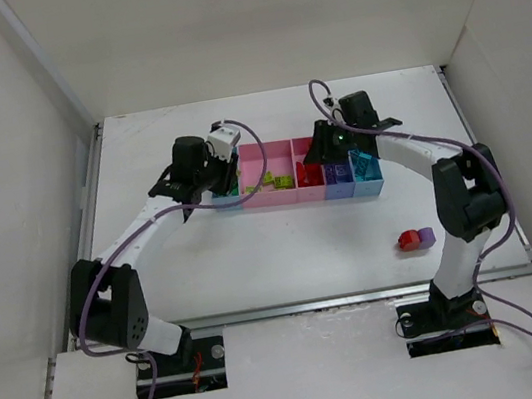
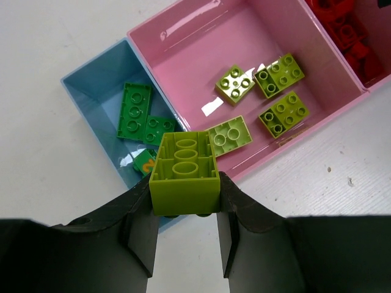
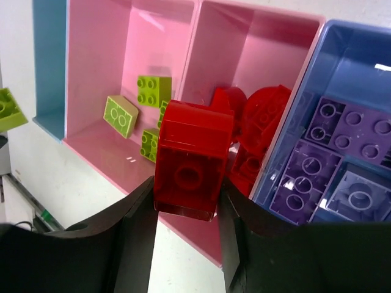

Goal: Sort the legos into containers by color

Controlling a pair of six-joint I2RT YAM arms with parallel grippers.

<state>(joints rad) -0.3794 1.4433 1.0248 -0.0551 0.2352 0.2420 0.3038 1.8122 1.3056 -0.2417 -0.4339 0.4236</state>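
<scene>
Top view, tray row point(image 1: 276, 201): lies mid-desk point(image 1: 287, 267), running left to right; left jaws over its left end, right jaws over its middle.
Top view, strays: loose red brick point(image 1: 409, 241) touching loose purple brick point(image 1: 426, 234), on the desk near and right of the row.
Left wrist view, left jaws: pinching a yellow-green brick point(image 2: 184, 177) by two sides, its hollow underside toward the camera.
Left wrist view, its place: above the wall between the light blue tray point(image 2: 91, 91) and the wide pink tray point(image 2: 201, 55).
Left wrist view, contents: green bricks point(image 2: 135, 110) in the blue tray; four yellow-green bricks point(image 2: 235, 84) in the pink one.
Right wrist view, right jaws: pinching a red brick point(image 3: 192, 162) by two sides.
Right wrist view, its place: above the near edge of the narrow pink tray point(image 3: 244, 55), which holds red bricks point(image 3: 263, 122).
Right wrist view, neighbour: purple bricks point(image 3: 342, 131) in the purple-blue tray point(image 3: 354, 67), just right.
</scene>
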